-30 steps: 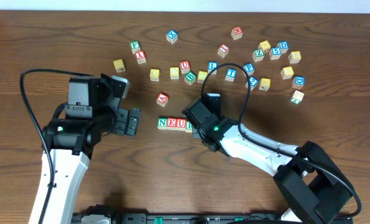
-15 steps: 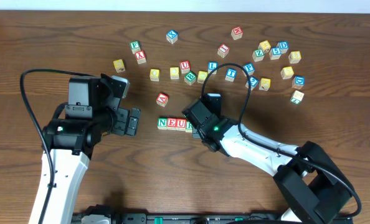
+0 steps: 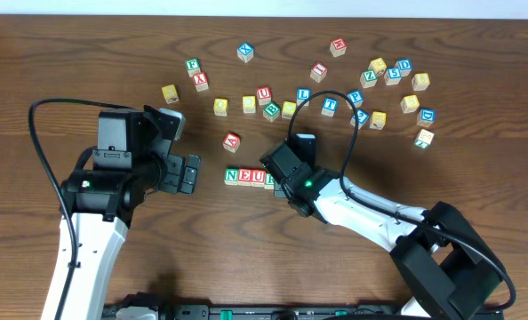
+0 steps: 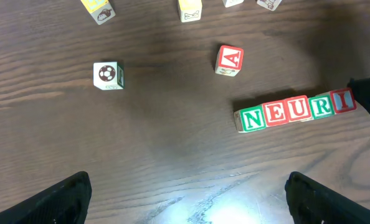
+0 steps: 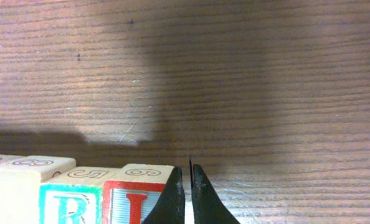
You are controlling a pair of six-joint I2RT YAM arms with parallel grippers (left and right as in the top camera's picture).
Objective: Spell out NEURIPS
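Note:
Five pale-wood cubes stand in a row [image 3: 249, 177] on the table and read N [image 4: 252, 118], E [image 4: 276, 113], U [image 4: 299, 109], R [image 4: 322, 106], I [image 4: 342, 100]. My right gripper [image 5: 187, 180] is shut with nothing between its fingers, its left finger [image 5: 172, 196] right beside the I cube [image 5: 135, 199] at the row's right end. My left gripper [image 4: 188, 190] hangs open above bare table left of the row, apart from every cube. A cube that seems to read P [image 3: 355, 98] lies among the loose cubes at the back.
A red A cube [image 3: 232, 140] lies just behind the row's left end. A cube with a football picture [image 4: 108, 75] sits further left. Several loose cubes are scattered across the back [image 3: 317, 71] and back right [image 3: 415, 102]. The right arm's black cable [image 3: 335, 107] loops over them.

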